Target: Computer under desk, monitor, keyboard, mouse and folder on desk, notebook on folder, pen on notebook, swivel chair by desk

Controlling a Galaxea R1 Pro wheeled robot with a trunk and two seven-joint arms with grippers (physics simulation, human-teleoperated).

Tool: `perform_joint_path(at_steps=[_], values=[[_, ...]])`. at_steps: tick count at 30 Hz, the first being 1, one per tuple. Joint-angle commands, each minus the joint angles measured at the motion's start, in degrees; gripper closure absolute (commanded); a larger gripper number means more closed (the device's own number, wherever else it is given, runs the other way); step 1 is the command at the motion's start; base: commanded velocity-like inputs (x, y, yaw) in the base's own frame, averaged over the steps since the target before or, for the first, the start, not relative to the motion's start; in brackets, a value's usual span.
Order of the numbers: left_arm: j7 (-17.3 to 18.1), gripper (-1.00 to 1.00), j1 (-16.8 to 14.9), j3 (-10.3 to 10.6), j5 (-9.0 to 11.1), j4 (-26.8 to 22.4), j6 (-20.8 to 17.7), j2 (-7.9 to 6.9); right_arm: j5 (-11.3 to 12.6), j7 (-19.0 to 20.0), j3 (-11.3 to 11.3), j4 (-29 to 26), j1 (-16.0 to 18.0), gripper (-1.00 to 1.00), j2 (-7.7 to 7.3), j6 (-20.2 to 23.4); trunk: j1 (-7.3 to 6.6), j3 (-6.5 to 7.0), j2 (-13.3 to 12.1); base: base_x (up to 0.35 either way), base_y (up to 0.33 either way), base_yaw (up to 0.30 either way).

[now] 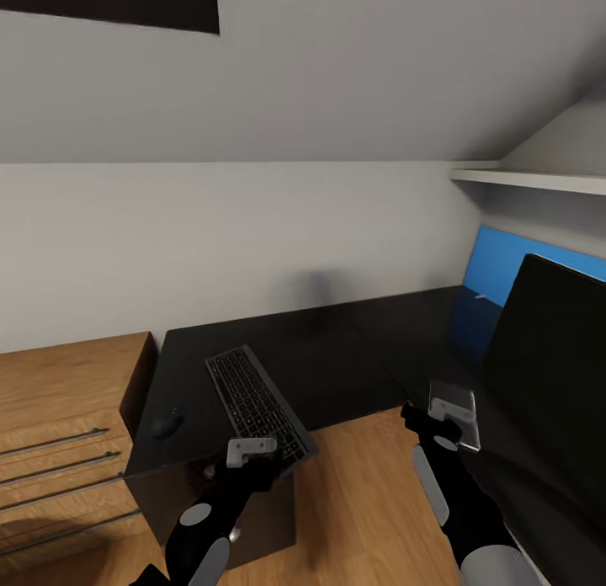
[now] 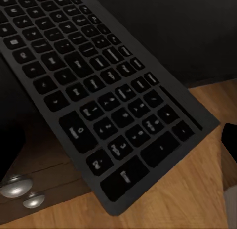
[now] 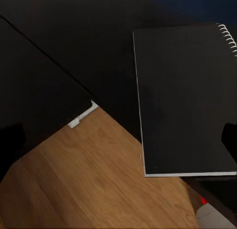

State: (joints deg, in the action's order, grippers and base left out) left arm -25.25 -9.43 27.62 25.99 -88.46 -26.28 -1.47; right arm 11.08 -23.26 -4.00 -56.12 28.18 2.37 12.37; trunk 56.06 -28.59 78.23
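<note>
The left gripper, low in the frame, is empty above the near end of the keyboard, which overhangs the desk edge; I cannot tell its jaw gap. The right gripper, lower right, is empty above a black notebook. The mouse sits left of the keyboard, the monitor at right.

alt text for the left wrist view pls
A slim keyboard with black keys in a dark frame lies on the glossy black desk top, one corner overhanging the light wood floor. Two round silver drawer knobs show beneath the desk edge.
</note>
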Motion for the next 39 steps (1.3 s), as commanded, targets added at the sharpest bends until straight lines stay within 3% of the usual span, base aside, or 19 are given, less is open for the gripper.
perform_joint_path(at_steps=[1,14,15,19,32,39], values=[[-0.6,-1.0,-0.1,0.2,0.6,-0.1,-0.1,-0.07,0.4,-0.2,0.0,-0.1,0.0,-1.0,0.02,0.2,0.03,-0.06,0.0,0.259,0.0,0.0],[-0.6,-1.0,-0.1,0.2,0.6,-0.1,0.0,-0.19,-0.3,-0.1,-0.1,0.2,0.0,-1.0,-0.49,-2.4,0.03,-0.06,0.0,0.142,0.0,0.0],[-0.6,-1.0,-0.1,0.2,0.6,0.0,0.0,-0.19,-0.4,-0.2,-0.1,0.5,0.0,-1.0,-1.33,-3.5,0.03,-0.06,0.0,0.051,0.0,0.0],[-0.6,-1.0,-0.1,0.2,0.6,0.0,-0.1,-0.19,-0.4,-0.2,-0.2,0.8,0.0,-1.0,-2.34,-3.8,0.03,-0.06,0.0,0.026,0.0,0.0],[-0.6,-1.0,-0.1,0.2,0.6,0.0,-0.1,-0.2,0.2,-0.2,-0.8,5.6,0.1,-1.0,-8.95,-5.7,0.03,-0.06,0.0,0.002,0.0,0.0],[-0.6,-1.0,-0.1,0.2,0.6,0.0,-0.1,-0.2,0.4,0.0,-0.9,5.9,0.1,-1.0,-9.7,-5.8,0.03,-0.06,0.0,0.0,0.0,0.0]])
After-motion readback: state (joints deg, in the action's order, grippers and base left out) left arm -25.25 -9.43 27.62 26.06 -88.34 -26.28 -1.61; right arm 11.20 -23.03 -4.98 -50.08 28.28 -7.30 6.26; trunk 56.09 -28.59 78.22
